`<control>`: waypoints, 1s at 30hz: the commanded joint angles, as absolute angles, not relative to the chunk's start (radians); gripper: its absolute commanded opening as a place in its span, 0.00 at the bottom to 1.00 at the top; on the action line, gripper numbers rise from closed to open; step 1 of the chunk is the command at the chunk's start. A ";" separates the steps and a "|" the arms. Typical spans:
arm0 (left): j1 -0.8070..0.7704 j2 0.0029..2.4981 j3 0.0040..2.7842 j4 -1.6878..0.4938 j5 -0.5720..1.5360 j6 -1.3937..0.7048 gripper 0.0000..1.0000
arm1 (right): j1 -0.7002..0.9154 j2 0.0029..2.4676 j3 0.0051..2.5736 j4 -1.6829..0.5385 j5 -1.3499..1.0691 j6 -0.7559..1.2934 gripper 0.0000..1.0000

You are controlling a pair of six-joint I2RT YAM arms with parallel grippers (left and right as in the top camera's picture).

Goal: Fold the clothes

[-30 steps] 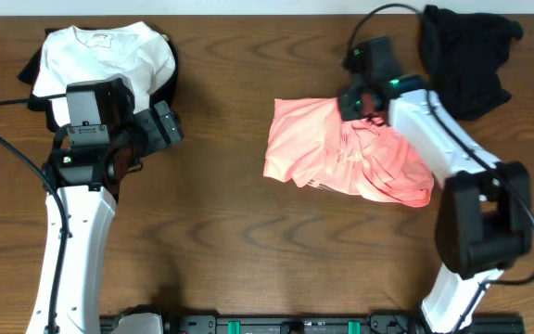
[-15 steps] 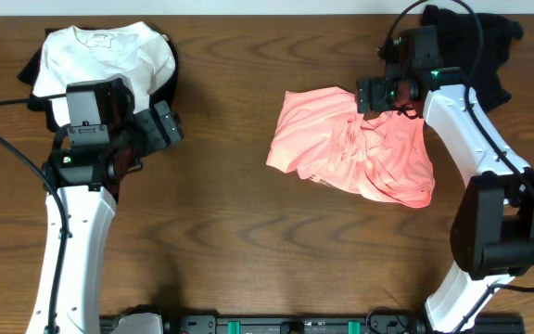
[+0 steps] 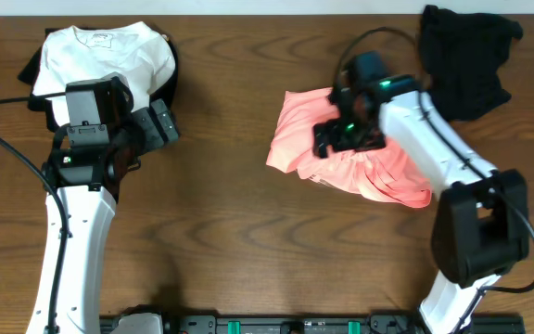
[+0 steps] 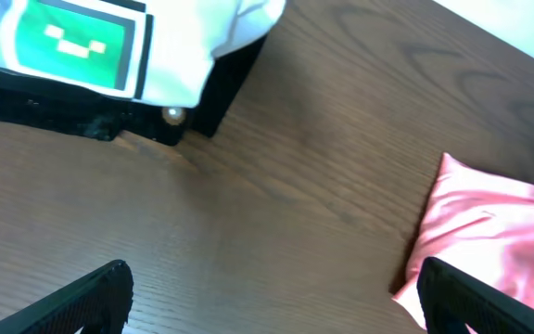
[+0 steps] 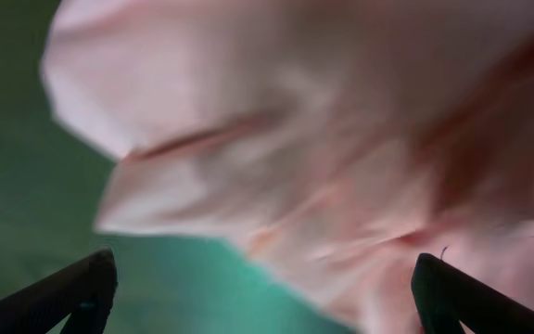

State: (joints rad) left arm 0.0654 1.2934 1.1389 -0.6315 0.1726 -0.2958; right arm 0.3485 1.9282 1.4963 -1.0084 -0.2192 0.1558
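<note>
The salmon-pink T-shirt [image 3: 297, 139] lies crumpled on the table's right half. My right gripper [image 3: 334, 139] hovers over its middle, open and holding nothing. In the right wrist view the blurred pink cloth [image 5: 341, 139] fills the frame above the right gripper [image 5: 267, 297], whose fingers [image 5: 72, 292] stand wide apart. My left gripper [image 3: 163, 125] is open over bare wood at the left, well away from the shirt. The left wrist view shows the left gripper [image 4: 276, 306] open, with the pink shirt's edge [image 4: 489, 223] near its right finger [image 4: 489, 297].
A white T-shirt [image 3: 109, 51] lies on dark clothing at the back left, just behind the left arm. A black garment [image 3: 466, 56] is bunched at the back right. A black rail [image 4: 82, 116] with a white arm base runs along the table's front edge.
The right gripper has opened and let go of the pink shirt. It swung right, then came back left and down over the shirt's middle. The left arm has not moved.
</note>
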 commanded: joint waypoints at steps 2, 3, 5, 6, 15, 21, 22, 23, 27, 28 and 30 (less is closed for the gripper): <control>0.070 1.295 1.134 -0.631 0.137 -0.301 0.98 | 0.415 1.900 1.504 -1.017 -0.179 0.358 0.99; 0.070 1.295 1.134 -0.631 0.137 -0.301 0.98 | 0.434 1.900 1.495 -1.015 -0.171 0.407 0.99; 0.070 1.295 1.134 -0.631 0.137 -0.301 0.98 | 0.461 1.900 1.477 -1.013 -0.132 0.492 0.99; 0.070 1.295 1.134 -0.631 0.137 -0.301 0.98 | 0.479 1.900 1.461 -1.013 -0.093 0.555 0.99; 0.070 1.295 1.134 -0.633 0.137 -0.301 0.98 | 0.558 1.900 1.308 -0.774 -0.057 0.738 0.99; 0.070 1.295 1.134 -0.651 0.137 -0.301 0.98 | 0.568 1.900 1.240 -0.631 -0.056 0.756 0.92; 0.070 1.295 1.134 -0.651 0.137 -0.301 0.98 | 0.566 1.900 1.235 -0.618 -0.054 0.755 0.89; 0.070 1.295 1.134 -0.651 0.137 -0.301 0.98 | 0.566 1.900 1.235 -0.616 -0.051 0.755 0.87; 0.070 1.295 1.134 -0.650 0.137 -0.301 0.98 | 0.564 1.900 1.235 -0.610 -0.018 0.754 0.73; 0.070 1.295 1.134 -0.650 0.137 -0.301 0.98 | 0.563 1.900 1.235 -0.610 -0.015 0.754 0.70; 0.070 1.295 1.134 -0.650 0.137 -0.301 0.98 | 0.563 1.900 1.235 -0.609 -0.014 0.748 0.64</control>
State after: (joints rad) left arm 0.0654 1.2934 1.1389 -0.6479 0.1497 -0.2958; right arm 0.5632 1.9247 1.2419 -0.6113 -0.0448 0.7433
